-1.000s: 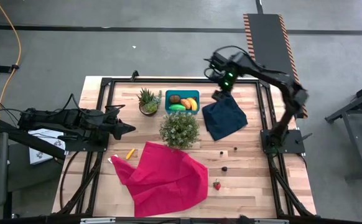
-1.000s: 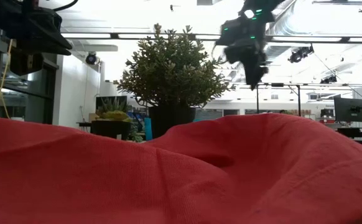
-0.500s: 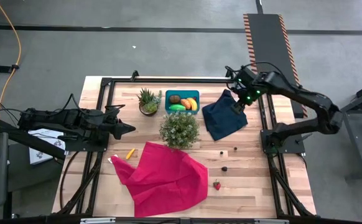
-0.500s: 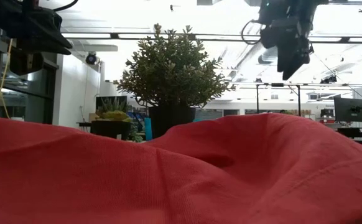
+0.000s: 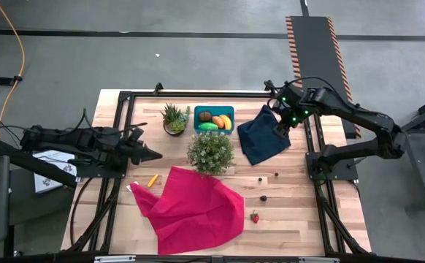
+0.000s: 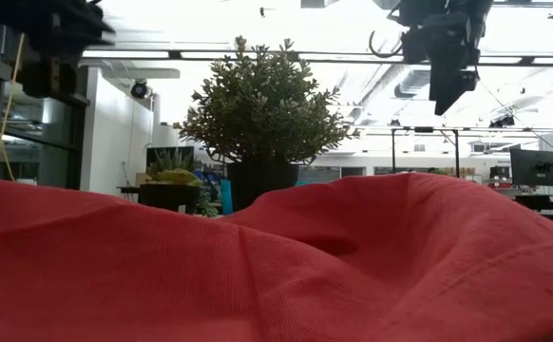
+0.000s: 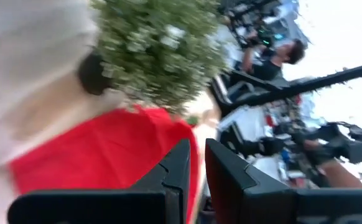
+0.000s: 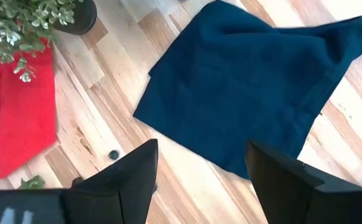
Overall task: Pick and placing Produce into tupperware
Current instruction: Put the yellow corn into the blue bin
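Wooden bench (image 5: 300, 219), grey floor around it. Left gripper (image 5: 154, 154) hangs over the bench's left side, fingers (image 7: 175, 171) nearly shut with only a thin slit between them, holding nothing. Small yellow piece (image 5: 152, 180) lies just beyond it, near the red cloth (image 5: 194, 208). Spiky plant (image 5: 174, 119) sits left of, and bushy plant (image 5: 211, 152) in front of, the blue tub (image 5: 214, 109) at the far edge; tub holds a brown oval, green piece, orange pieces, banana. Dark bits (image 5: 263, 197) and strawberry (image 5: 255, 217) sit on open wood right of the red cloth. Right gripper (image 5: 280, 130) hovers over the navy cloth (image 5: 262, 139), fingers (image 8: 137, 177) partly open, empty.
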Controlling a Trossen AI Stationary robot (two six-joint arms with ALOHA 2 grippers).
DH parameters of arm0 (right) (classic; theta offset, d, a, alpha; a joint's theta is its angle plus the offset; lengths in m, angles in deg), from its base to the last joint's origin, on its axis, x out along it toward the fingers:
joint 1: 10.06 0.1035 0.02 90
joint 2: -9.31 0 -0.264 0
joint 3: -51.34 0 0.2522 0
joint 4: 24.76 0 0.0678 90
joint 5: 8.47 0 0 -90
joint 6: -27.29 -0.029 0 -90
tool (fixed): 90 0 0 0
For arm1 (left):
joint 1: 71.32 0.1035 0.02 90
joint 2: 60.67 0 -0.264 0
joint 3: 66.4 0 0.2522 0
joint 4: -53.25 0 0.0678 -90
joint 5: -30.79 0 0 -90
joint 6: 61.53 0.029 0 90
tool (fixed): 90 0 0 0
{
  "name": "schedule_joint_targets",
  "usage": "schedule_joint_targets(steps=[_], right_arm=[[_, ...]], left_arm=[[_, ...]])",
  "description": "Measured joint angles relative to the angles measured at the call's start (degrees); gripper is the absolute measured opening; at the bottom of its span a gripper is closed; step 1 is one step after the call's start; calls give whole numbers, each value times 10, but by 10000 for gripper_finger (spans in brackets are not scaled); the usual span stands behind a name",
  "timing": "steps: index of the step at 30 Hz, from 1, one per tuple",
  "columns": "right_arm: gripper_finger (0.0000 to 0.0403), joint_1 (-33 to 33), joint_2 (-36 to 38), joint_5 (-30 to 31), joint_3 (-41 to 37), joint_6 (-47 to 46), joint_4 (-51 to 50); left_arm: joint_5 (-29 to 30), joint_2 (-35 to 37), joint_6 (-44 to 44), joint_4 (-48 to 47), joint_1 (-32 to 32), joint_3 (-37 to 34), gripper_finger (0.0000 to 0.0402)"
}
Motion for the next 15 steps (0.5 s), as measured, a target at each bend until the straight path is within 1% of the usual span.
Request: schedule_joint_targets(steps=[2,8,11,15], right_arm=[[232,2,0,0,0,-6,-5],[232,13,0,0,0,-25,-4],[232,19,0,0,0,-26,-4],[232,22,0,1,0,-29,-4]], left_arm=[[-1,-28,-6,18,-19,10,40],[7,-123,-17,6,-97,61,39],[52,-163,-20,1,-145,92,39],[142,-197,-35,-36,-215,136,39]])
